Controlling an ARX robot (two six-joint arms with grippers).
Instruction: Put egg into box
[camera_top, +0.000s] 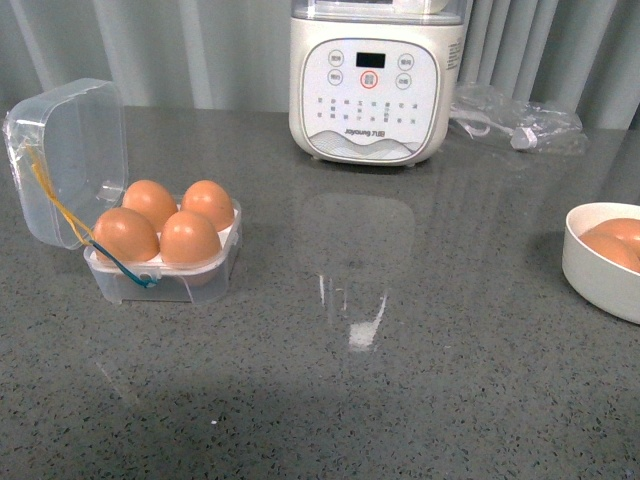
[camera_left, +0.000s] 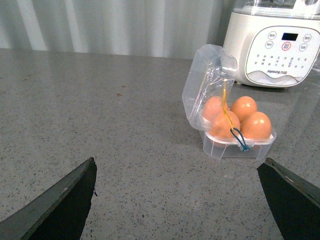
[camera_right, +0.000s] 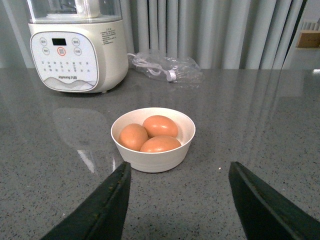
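a grey speckled stone counter (camera_top: 430, 400) spreads out ahead, polished enough to mirror what stands on it. pale pleated curtains (camera_top: 180, 50) hang along its far edge. at twelve o'clock stands a cream kitchen appliance (camera_top: 372, 85), and at two o'clock lies a crumpled clear plastic bag (camera_top: 515, 125). a small white glare (camera_top: 365, 332) sits mid-counter; the light is soft.

A grey desk (camera_top: 420, 400), flecked with dark and pale specks, carries a clear box (camera_top: 170, 284) with a white inner tray, a yellow cord (camera_top: 55, 205) and a blue cord (camera_top: 126, 268). Its four eggs (camera_top: 190, 238) are orange-brown, as are three eggs (camera_right: 159, 126) in an off-white bowl (camera_right: 155, 161). The cream appliance (camera_top: 370, 90) has a white panel with grey markings, a black display and one red ring. Pale grey curtains (camera_right: 210, 30) hang in vertical stripes of light and shade. Both the left pincer (camera_left: 180, 161) and right pincer (camera_right: 180, 165) are near-black.
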